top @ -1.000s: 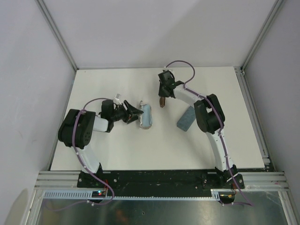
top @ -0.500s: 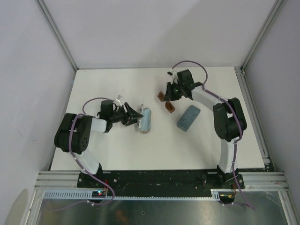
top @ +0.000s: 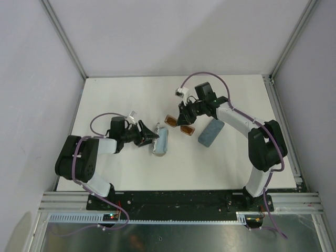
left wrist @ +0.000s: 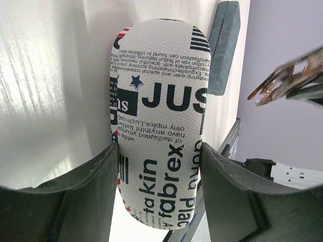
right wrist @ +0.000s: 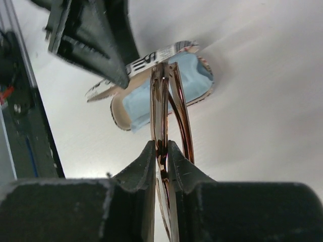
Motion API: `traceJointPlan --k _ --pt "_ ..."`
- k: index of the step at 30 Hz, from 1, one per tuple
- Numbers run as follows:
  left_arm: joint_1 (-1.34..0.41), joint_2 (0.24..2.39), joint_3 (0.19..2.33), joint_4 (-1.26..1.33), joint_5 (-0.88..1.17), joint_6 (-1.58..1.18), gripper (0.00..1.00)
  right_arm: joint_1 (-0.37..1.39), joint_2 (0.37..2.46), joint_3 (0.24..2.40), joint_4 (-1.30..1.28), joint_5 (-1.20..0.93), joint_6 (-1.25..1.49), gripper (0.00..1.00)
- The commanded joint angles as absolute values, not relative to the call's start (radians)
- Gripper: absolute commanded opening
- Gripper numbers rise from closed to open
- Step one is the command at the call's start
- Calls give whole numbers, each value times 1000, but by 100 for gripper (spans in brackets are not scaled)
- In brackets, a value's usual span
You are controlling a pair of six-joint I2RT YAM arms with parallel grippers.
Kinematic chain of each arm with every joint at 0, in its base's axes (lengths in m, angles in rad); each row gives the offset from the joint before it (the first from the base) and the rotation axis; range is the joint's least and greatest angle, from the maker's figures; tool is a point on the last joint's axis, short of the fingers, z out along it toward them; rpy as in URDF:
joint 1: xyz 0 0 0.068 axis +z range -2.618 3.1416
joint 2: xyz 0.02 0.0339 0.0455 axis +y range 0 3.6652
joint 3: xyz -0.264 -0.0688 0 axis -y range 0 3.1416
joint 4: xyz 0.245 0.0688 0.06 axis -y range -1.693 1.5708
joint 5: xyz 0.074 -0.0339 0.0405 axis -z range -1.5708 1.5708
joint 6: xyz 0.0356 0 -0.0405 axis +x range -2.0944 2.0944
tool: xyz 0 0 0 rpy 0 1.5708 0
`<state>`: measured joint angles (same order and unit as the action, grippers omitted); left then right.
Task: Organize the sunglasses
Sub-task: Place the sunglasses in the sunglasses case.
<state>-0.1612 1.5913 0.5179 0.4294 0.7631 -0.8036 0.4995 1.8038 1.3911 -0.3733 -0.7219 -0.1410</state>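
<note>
The brown translucent sunglasses (top: 171,120) hang folded above the table, pinched at the frame (right wrist: 162,108) by my right gripper (top: 184,118) (right wrist: 161,147), which is shut on them. Just left of and below them lies an open oblong case (top: 161,140) with a white, text-printed shell (left wrist: 159,116) and a light blue cloth (right wrist: 174,83) inside. My left gripper (top: 149,135) (left wrist: 159,151) is shut on this case, one finger pressed against each long side. In the left wrist view the sunglasses (left wrist: 282,83) show at the right, in the air.
A closed grey-blue case (top: 210,132) (left wrist: 224,45) lies on the white table (top: 131,94), right of the sunglasses and under the right forearm. Grey walls and metal rails bound the table on three sides.
The right arm has risen, lifting the sunglasses off the table, still a short gap to the right of the open case. The left gripper and the case shifted slightly nearer.
</note>
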Motion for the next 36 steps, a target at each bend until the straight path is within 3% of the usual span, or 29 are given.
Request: traceJointPlan --k 1,5,14,20,26,32,36 --pt "-160 1544 495 383 775 -749 45 528 1749 1388 -505 -822 -522 0" --pt "-162 1530 485 371 779 -742 45 583 1736 1387 -540 -617 -670 0" --pt "-166 1528 488 362 789 -738 45 652 1668 1288 -398 -544 -837 0" --pt "-166 1528 491 358 794 -738 45 677 1580 1173 -238 -517 -806 0" --pt "-166 1520 491 353 789 -738 45 705 1583 1165 -315 -447 -725 0" --pt "-166 1503 487 352 774 -747 45 715 1557 1162 -329 -469 -393 0" --pt "-166 1482 477 352 760 -754 45 709 1557 1157 -264 -329 44 0"
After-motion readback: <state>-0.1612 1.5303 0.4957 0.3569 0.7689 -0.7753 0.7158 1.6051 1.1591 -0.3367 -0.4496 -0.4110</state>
